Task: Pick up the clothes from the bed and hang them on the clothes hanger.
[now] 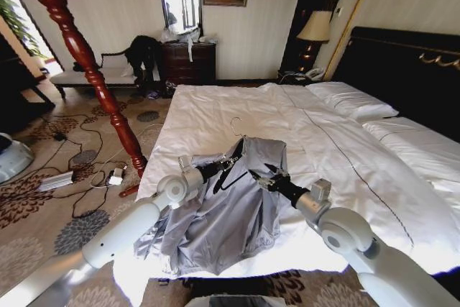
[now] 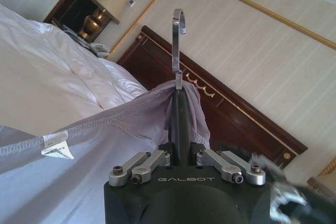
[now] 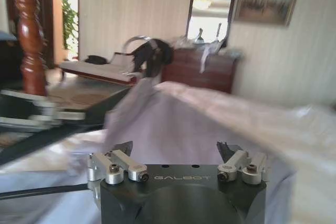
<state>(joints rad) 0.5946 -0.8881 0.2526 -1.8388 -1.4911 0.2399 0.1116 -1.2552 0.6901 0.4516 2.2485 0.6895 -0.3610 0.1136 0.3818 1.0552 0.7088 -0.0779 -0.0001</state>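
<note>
left gripper (image 1: 231, 162): fingers closed on the left arm of the clothes hanger (image 1: 235, 133), hook up | shirt (image 1: 230, 213): draped on the hanger, held up over the near edge of the bed (image 1: 345, 149), lower part resting on the duvet | right gripper (image 1: 269, 176): fingers spread apart, at the shirt's right side, holding nothing

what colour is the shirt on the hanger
Light grey-blue shirt, plain with no pattern; best seen in the head view.
</note>
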